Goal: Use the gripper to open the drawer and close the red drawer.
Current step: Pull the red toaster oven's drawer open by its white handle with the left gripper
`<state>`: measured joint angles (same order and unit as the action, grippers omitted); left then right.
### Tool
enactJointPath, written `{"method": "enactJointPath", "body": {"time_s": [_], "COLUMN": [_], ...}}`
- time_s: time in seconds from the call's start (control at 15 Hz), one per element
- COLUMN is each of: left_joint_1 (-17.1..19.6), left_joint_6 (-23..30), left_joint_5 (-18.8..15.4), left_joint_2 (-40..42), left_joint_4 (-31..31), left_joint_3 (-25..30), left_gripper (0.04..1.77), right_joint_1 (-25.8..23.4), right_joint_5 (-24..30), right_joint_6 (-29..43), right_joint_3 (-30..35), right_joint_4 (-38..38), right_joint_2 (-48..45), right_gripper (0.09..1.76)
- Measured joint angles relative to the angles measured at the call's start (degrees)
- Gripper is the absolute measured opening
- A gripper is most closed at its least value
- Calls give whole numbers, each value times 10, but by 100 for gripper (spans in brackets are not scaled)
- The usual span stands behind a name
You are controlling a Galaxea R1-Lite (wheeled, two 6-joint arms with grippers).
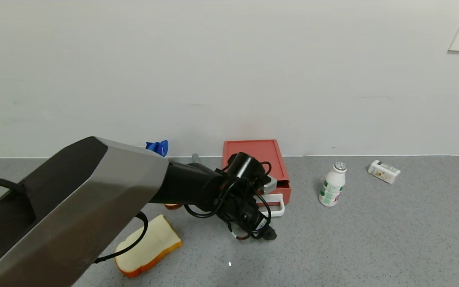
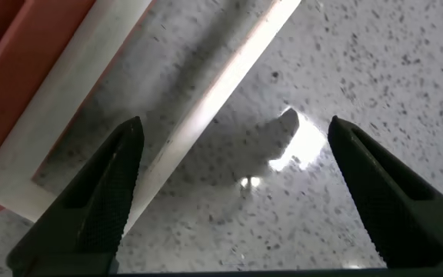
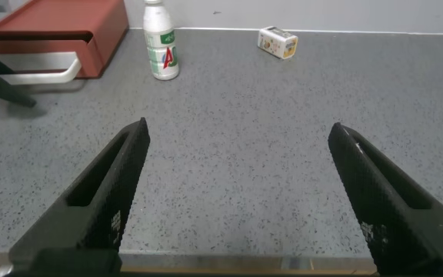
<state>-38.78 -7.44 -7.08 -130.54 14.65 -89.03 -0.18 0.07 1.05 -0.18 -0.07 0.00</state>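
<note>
- Red drawer (image 1: 255, 155) against the wall on the worktop (image 1: 373, 239); rigid, light plastic, likely to slide.
- White loop handle (image 1: 275, 204) as hold point.
- Left gripper (image 2: 233, 192) jaws wide beside it, empty.
- Right gripper (image 3: 237, 192) parked, jaws wide.

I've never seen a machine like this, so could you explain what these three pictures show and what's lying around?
It is a two-armed robot. The wide picture comes from a camera on its head; the other two come from cameras on its wrists, looking out between each hand's two black fingers.

In the head view, the left hand sits low over the grey counter, just in front of the red drawer and its white handle. It is open and holds nothing. The right hand is also open and empty.

On the counter also lie a bread slice, a white bottle, a small carton and something blue by the wall.
</note>
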Motion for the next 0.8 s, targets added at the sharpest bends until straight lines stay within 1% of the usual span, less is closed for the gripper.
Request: {"method": "enactJointPath", "body": {"time_s": [0.47,0.8], "left_joint_1": [-26,-47], "left_joint_6": [50,55], "left_joint_5": [0,2], "left_joint_2": [37,60], "left_joint_4": [1,-7], "left_joint_3": [52,98], "left_gripper": [172,172], "right_joint_1": [0,0], "right_joint_5": [0,0], "right_joint_6": [0,0], "right_joint_3": [0,0], "right_joint_4": [0,0], "right_joint_2": [0,0], "right_gripper": [171,171]}}
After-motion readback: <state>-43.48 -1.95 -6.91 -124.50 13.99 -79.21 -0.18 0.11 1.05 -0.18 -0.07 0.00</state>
